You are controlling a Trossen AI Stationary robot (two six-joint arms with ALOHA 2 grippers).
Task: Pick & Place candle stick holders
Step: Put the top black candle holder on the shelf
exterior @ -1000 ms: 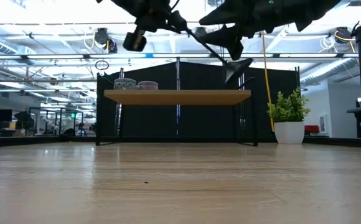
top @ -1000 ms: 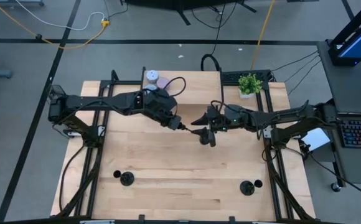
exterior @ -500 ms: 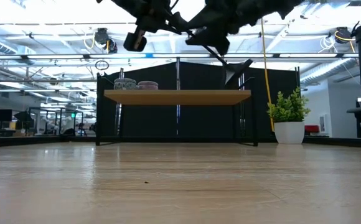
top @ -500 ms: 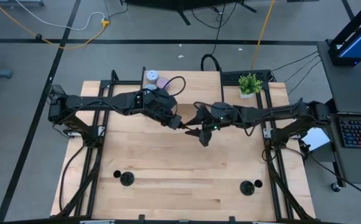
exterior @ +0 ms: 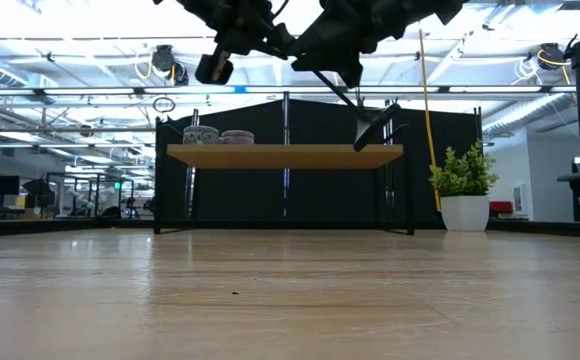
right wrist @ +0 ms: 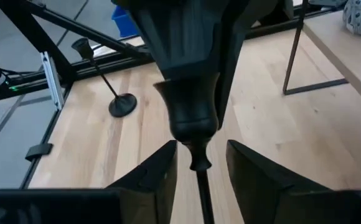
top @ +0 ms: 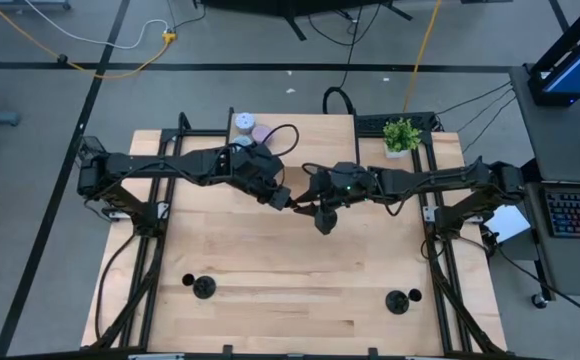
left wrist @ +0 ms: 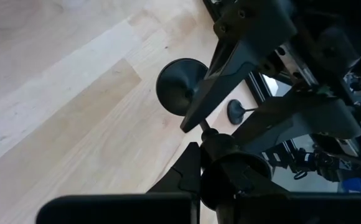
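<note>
One black candle stick holder (top: 315, 214) hangs in the air over the middle of the table, between my two grippers. My left gripper (top: 288, 200) is shut on its cup end. My right gripper (right wrist: 200, 165) comes from the table's right and is open. Its fingers (right wrist: 162, 171) stand on either side of the thin stem (right wrist: 200, 186), just below the cup, with a gap on both sides. Two more holders (top: 204, 287) (top: 398, 300) stand on their disc bases near the table's front edge. My left gripper pinches the holder's small cup top (right wrist: 192, 115) between its two fingers. They come from the table's left, slanting downward. The holder is lifted clear of the table and tilted, with its stem running away from the fingers and its disc base (left wrist: 179, 87) lower, toward the table's right.
A low wooden shelf (exterior: 285, 155) with pastel candle tins (top: 250, 128) stands at the table's far edge, and a small potted plant (top: 402, 135) at the far right. Bare wood lies between the arms and the two standing holders.
My right gripper has moved toward the table's left, along the held holder's stem toward the cup and my left gripper, and has tipped more steeply downward. Its fingers now stand closer together around the stem. The holder has stayed where it was.
</note>
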